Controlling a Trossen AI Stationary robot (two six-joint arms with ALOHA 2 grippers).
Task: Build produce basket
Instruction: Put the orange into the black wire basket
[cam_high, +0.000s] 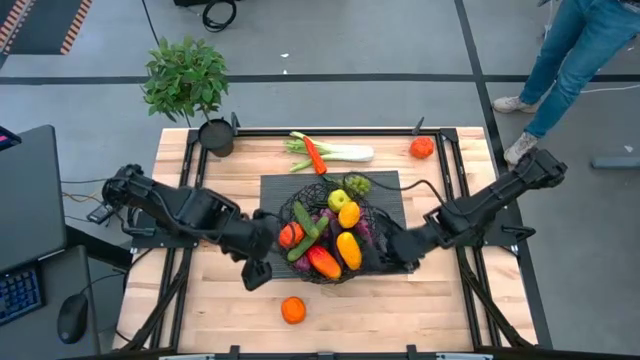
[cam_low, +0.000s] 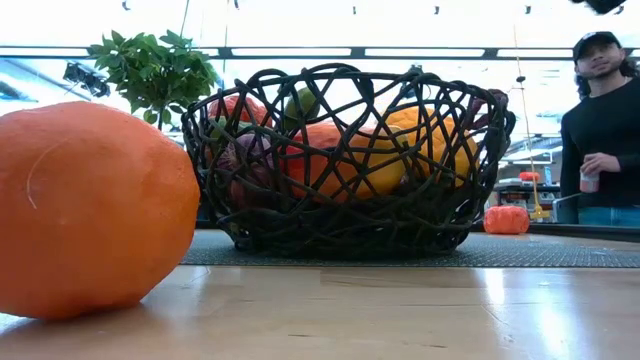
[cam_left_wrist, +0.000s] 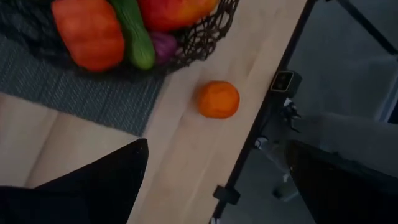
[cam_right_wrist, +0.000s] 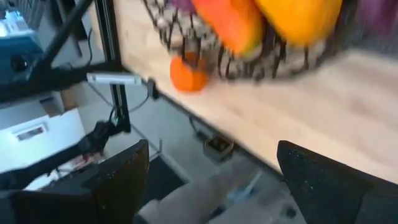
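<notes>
The black wire basket (cam_high: 330, 232) stands on a dark mat (cam_high: 385, 195) at mid table, filled with several toy fruits and vegetables. An orange (cam_high: 292, 310) lies on the wood near the front edge; it also shows in the left wrist view (cam_left_wrist: 218, 99), the right wrist view (cam_right_wrist: 187, 76) and large in the low view (cam_low: 90, 210). A leek with a red pepper across it (cam_high: 325, 152) and a tomato (cam_high: 421, 148) lie at the far edge. My left gripper (cam_high: 257, 275) is open, left of the basket. My right gripper (cam_high: 408, 258) is open, right of the basket.
A potted plant (cam_high: 190, 85) stands at the far left corner. A person (cam_low: 600, 130) stands beyond the table's far right. Bare wood lies along the front edge on both sides of the orange.
</notes>
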